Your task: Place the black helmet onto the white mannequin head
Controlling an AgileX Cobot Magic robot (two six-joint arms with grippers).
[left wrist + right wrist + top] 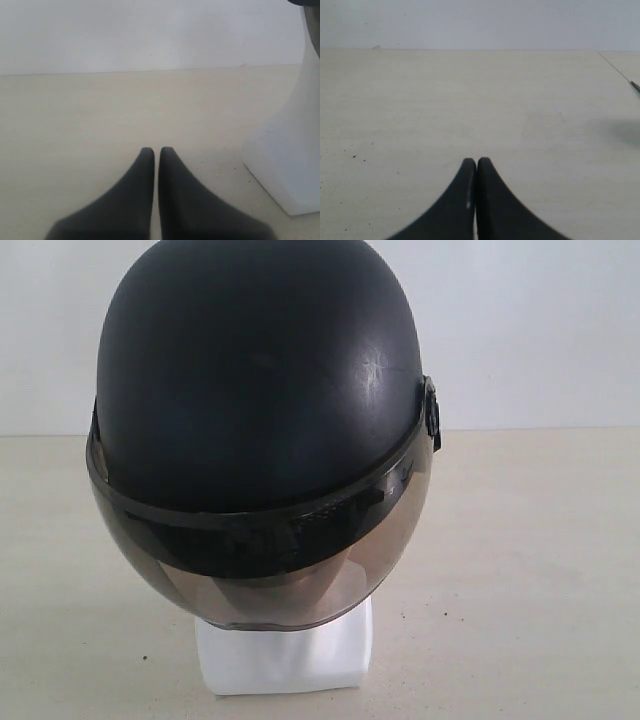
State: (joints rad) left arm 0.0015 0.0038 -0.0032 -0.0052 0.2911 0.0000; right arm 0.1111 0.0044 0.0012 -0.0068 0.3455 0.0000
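We find the black helmet (260, 380) seated on the white mannequin head (285, 655), in the middle of the exterior view. The shell covers the crown completely and sits level, with a slight lean to the left. Its smoky visor (262, 578) is down across the front, and a dim facial shape shows through the tint, though we cannot make out details. A dark pivot fitting (431, 418) sits on the right side of the shell, where the visor band meets it. Faint scuffs mark the upper right of the shell.

Below the visor only the squarish white base of the head is exposed. It rests flat on the pale tabletop (530, 570). A plain light wall (530, 320) lies at the far edge.

The left gripper (156, 150) hangs low over the tabletop. Its fingers are drawn almost together with only a thin slit between them, and nothing is in it. The mannequin's base and neck stand near this gripper but apart from it.

The right gripper (476, 161) has its fingers pressed together tip to tip and holds nothing. It sits above bare tabletop.
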